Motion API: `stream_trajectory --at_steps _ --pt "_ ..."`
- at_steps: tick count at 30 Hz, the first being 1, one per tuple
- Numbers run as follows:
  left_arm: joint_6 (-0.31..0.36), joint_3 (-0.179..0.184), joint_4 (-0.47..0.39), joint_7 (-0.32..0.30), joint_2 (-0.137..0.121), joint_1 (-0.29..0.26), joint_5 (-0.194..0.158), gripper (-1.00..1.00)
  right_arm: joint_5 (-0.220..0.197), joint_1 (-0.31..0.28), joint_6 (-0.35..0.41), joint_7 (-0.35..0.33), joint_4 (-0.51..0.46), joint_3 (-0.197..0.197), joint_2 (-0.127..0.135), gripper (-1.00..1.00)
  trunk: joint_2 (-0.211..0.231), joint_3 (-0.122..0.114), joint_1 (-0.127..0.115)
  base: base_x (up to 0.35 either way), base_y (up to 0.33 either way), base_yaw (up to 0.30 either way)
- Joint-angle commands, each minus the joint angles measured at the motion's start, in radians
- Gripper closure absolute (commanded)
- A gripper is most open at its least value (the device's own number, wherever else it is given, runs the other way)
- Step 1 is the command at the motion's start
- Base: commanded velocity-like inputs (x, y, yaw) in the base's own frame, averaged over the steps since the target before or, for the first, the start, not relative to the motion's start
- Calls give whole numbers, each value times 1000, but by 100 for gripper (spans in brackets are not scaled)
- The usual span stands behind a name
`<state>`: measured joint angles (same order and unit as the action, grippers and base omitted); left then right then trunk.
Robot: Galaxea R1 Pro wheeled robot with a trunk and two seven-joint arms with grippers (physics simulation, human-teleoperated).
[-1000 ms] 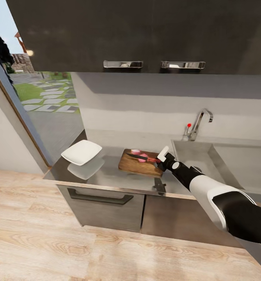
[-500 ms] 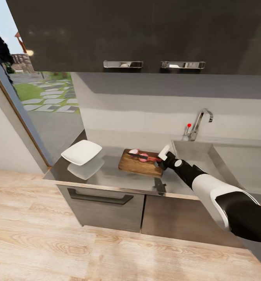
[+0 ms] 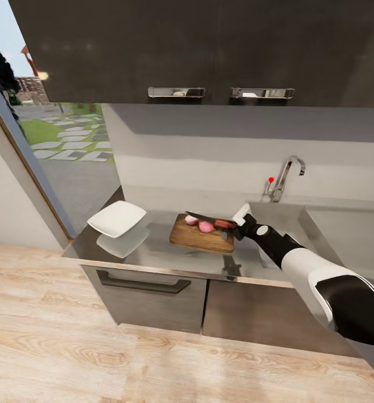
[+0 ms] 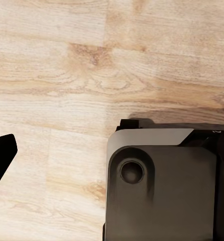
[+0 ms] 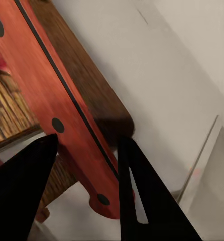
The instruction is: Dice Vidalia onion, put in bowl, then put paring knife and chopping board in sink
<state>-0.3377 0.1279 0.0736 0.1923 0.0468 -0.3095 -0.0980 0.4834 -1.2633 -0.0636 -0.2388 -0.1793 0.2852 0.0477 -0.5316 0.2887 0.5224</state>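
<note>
Red-handled, dark-bladed paring knife (image 3: 212, 221) sits clamped in the right gripper (image 3: 238, 228), long axis pointing left over the pink onion pieces (image 3: 200, 224) on the brown wooden chopping board (image 3: 202, 235); beyond, the white square bowl (image 3: 117, 218).
</note>
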Motion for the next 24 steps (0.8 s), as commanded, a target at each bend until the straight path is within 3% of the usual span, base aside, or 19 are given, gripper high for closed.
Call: stream_trajectory --at_steps 1,10,24 --pt "-7 9 5 1 1 -2 -10 -100 10 -1 -4 -3 0 -3 1 100 -1 2 0 92 0 0" --pt "-7 9 5 1 1 -2 -10 -100 10 -1 -4 1 0 1 3 100 -1 2 0 227 0 0" --pt "-7 9 5 1 -1 -2 -10 -100 12 -1 -4 3 4 4 -3 100 -1 2 0 12 0 0"
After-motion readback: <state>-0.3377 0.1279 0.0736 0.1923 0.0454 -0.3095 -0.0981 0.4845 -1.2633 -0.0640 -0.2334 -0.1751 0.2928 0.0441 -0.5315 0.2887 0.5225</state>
